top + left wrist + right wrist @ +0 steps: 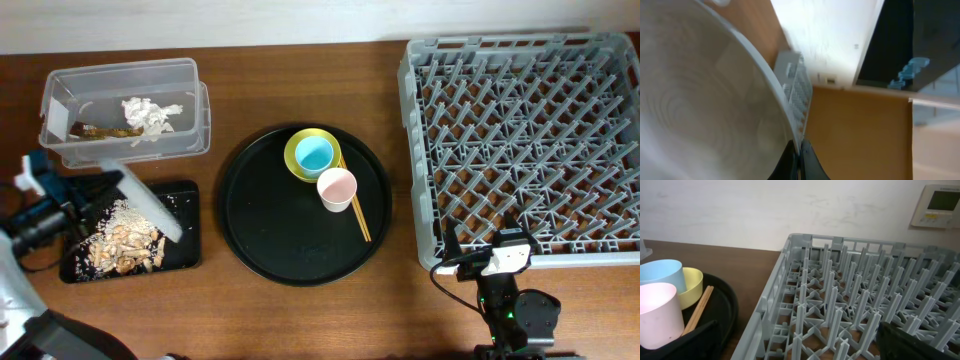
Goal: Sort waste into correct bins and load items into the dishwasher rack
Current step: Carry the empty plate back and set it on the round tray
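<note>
Pinching the rim of the grey plate (150,207) with the left hand (799,162), tilting it steeply above the shallow black tray (188,258). Rice and food bits (125,245) heaped in that tray. Crumpled paper (148,113) and brown wrapper (100,130) inside clear tub (60,100). Blue cup (314,153) in yellow bowl (296,160), pink cup (337,188) and chopsticks (357,215) on round tray (270,230). Right hand (487,258) spread, holding nothing, at near edge of rack (525,130) on tabletop (300,320).
</note>
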`<act>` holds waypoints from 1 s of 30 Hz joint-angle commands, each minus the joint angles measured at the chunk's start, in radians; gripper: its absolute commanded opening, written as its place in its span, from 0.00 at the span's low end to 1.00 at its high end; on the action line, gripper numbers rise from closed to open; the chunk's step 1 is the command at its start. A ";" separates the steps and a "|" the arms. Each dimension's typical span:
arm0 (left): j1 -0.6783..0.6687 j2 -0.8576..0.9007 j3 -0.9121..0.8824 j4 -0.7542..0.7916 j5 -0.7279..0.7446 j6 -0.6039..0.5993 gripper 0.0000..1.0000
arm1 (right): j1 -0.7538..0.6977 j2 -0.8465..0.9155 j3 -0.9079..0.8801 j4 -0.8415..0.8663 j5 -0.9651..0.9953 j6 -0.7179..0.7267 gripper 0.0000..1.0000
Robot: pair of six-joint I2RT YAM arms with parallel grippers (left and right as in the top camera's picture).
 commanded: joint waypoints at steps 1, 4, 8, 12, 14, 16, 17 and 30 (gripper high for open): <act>-0.129 -0.008 0.002 -0.034 -0.012 0.126 0.01 | 0.006 -0.006 -0.009 0.000 0.005 -0.006 0.98; -0.283 -0.008 0.003 -0.068 -0.054 0.126 0.01 | 0.006 -0.006 -0.009 0.000 0.005 -0.006 0.98; -0.510 -0.007 0.003 0.024 -0.211 0.097 0.01 | 0.006 -0.006 -0.009 0.000 0.005 -0.006 0.98; -0.743 -0.007 0.003 0.172 -0.494 -0.118 0.00 | 0.006 -0.006 -0.009 0.000 0.005 -0.006 0.98; -0.874 -0.007 0.003 0.246 -0.629 -0.172 0.01 | 0.006 -0.006 -0.009 0.000 0.005 -0.006 0.98; -1.009 -0.007 0.003 0.310 -0.780 -0.207 0.01 | 0.006 -0.006 -0.009 0.000 0.005 -0.006 0.98; -1.050 -0.007 0.002 0.330 -0.834 -0.220 0.01 | 0.006 -0.006 -0.009 0.000 0.005 -0.006 0.98; -1.417 0.122 -0.007 0.389 -1.327 -0.498 0.00 | 0.006 -0.006 -0.009 0.000 0.005 -0.006 0.98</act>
